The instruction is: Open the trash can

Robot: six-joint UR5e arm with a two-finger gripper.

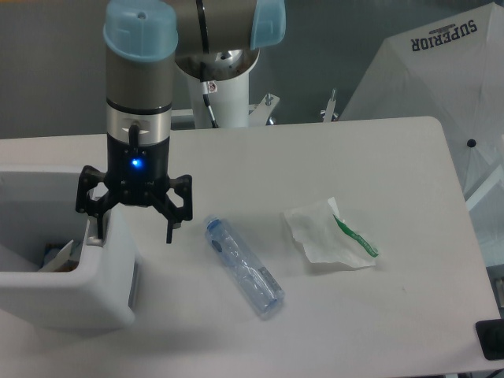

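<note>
Trash can (71, 295) at left edge of worktop (315, 157), lid up, interior with scraps visible. Gripper (132, 230) spread wide over its right rim, one finger at the push tab. Clear plastic bottle (244, 266) lying right of it, then crumpled wrapper (327, 236).

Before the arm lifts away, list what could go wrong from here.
1. One finger of the open gripper sits at the trash can rim; lifting off at an angle could snag it and tug the can.
2. The other finger hangs outside the can, well above the bottle; only a much lower sideways sweep could send it rolling.
3. The can looks open with items inside; a hard bump might drop the lid shut.
</note>
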